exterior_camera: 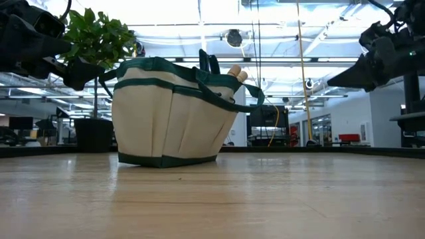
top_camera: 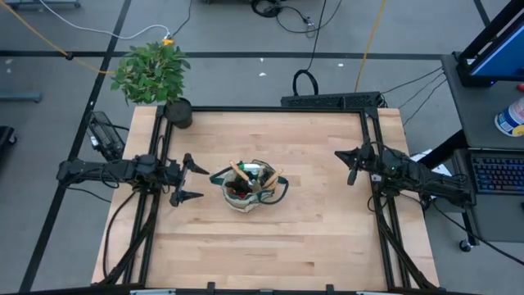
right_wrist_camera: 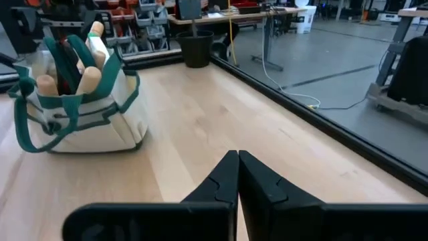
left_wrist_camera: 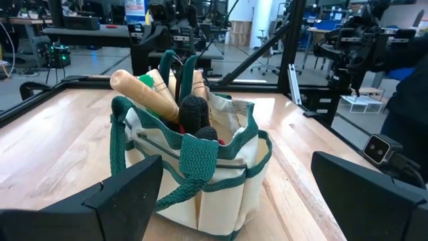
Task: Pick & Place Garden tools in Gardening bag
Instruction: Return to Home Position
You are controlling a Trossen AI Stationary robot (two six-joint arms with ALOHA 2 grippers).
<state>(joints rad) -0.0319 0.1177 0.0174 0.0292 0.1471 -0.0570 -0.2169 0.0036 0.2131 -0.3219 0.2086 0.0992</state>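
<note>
Fingers of the left gripper (left_wrist_camera: 235, 164) stand wide apart and hold nothing. The gardening bag (left_wrist_camera: 227, 204) sits just ahead of them, in line with the gap, untouched. From its mouth, in the left wrist view, two dark knit glove cuffs (left_wrist_camera: 194, 114) and a wooden handle (left_wrist_camera: 144, 94) poke up. Every tool head is sunk inside, so which handle belongs to which tool can't be told.

One bag, upright on the table (top_camera: 311, 246). Over to the right wrist view: three rounded wooden handle ends (right_wrist_camera: 90, 77) counted there, while the low view gives only two above the rim, plus a dark grip (exterior_camera: 206, 61) beside them.

Right gripper (right_wrist_camera: 237, 159): fingers pressed together tip to tip, empty, the bag off to one side of them and well apart. The low view cuts both arms off at the picture's edges; only the overhead shows them whole, one on either side of the bag.

Farthest back, beyond the left fingers, one potted plant (top_camera: 151, 72) at the table's corner, partly screened by the left arm from table height.
</note>
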